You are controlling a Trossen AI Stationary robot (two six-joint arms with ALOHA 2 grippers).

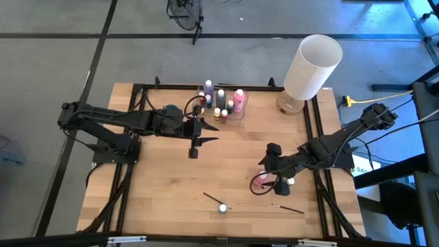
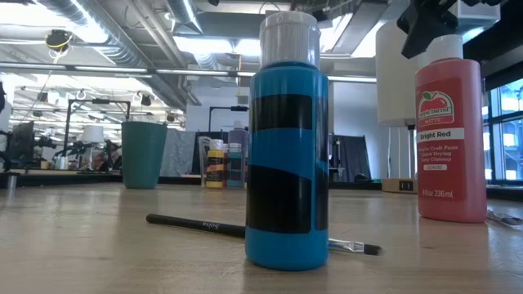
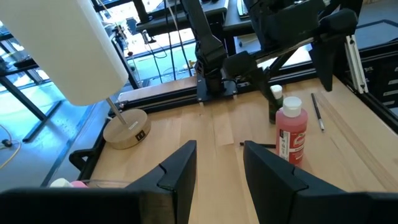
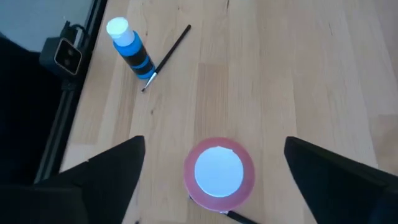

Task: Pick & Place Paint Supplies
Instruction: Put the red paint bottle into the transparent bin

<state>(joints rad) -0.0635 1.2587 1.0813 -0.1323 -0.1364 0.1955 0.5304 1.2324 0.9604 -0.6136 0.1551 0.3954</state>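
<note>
table (image 1: 164,192) wood | clear container (image 1: 226,110) at far edge held several bottles | right gripper (image 4: 214,162) released, fingers wide over red bottle (image 4: 219,171) | left gripper (image 3: 219,165) empty, part open, near container | blue bottle (image 2: 288,147) upright beside brush (image 2: 196,224)

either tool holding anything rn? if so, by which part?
Nothing held. Right tool is open, its fingers standing wide apart above the red paint bottle without touching it. Left tool is open and empty near the clear container.

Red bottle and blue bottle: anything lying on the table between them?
Only bare wood between the red bottle and the blue bottle; the brush lies beside the blue one. Right wrist view.
</note>
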